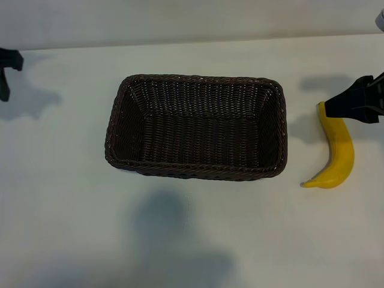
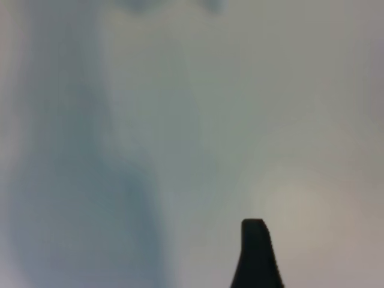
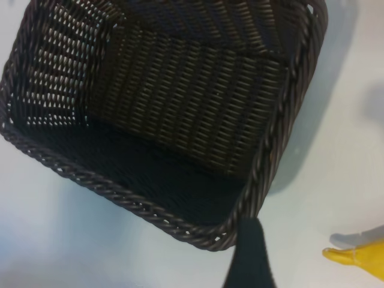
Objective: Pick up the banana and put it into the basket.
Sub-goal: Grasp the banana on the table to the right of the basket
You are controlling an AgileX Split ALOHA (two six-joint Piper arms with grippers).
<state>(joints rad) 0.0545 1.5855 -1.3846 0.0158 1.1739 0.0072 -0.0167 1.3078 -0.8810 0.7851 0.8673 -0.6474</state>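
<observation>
The yellow banana (image 1: pixel 339 157) lies on the white table to the right of the basket (image 1: pixel 195 172), curving with its stem tip toward the front. My right gripper (image 1: pixel 354 101) hovers over the banana's far end at the right edge, open and holding nothing. In the right wrist view one dark finger (image 3: pixel 251 255) shows in front of the basket's braided rim (image 3: pixel 150 210), and the banana's tip (image 3: pixel 359 255) lies off to the side. The basket is empty. My left gripper (image 1: pixel 6 65) sits at the far left edge, open; its wrist view shows one finger (image 2: pixel 257 255) over bare table.
The white tabletop (image 1: pixel 66 198) surrounds the basket on all sides. A soft shadow (image 1: pixel 171 240) falls on the table in front of the basket.
</observation>
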